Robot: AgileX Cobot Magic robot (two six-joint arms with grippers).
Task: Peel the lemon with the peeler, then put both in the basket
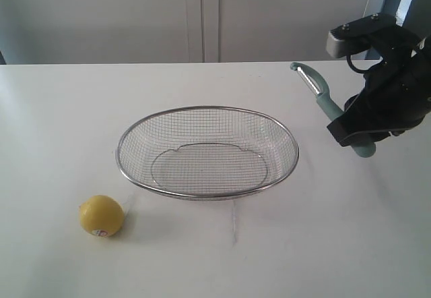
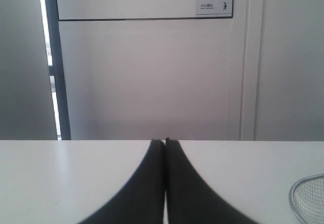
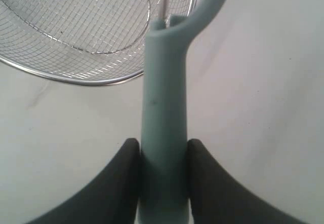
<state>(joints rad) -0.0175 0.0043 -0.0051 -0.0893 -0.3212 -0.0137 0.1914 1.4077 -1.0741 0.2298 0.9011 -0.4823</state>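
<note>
From the exterior view, the basket (image 1: 208,196) is a shallow oval of fine silver wire mesh with a thicker, shiny rim, sitting mid-table (image 1: 60,123) on a smooth white top. The lemon (image 1: 102,215) is round, yellow and dimpled. It lies on the table outside the basket, near its front left, well apart from both arms. Its sticker (image 1: 102,232) is white and red, with print too small to read. The right gripper (image 1: 360,131), matte black, is raised to the right of the basket. It clamps the pale teal handle of the peeler (image 1: 324,100), whose curved metal blade head points up and left.

In the left wrist view, the left gripper (image 2: 165,148) has its dark fingers pressed together with nothing between them. A bit of basket (image 2: 302,184) rim shows at one corner. A small sign (image 2: 214,6) carries a walking-figure pictogram and what may be Chinese characters, not legible.

In the right wrist view, the right gripper (image 3: 163,150) is partly open, with its jaws closed on the smooth, plastic-looking peeler (image 3: 164,97) handle, near its butt end. The basket (image 3: 104,81) mesh lies beyond.
</note>
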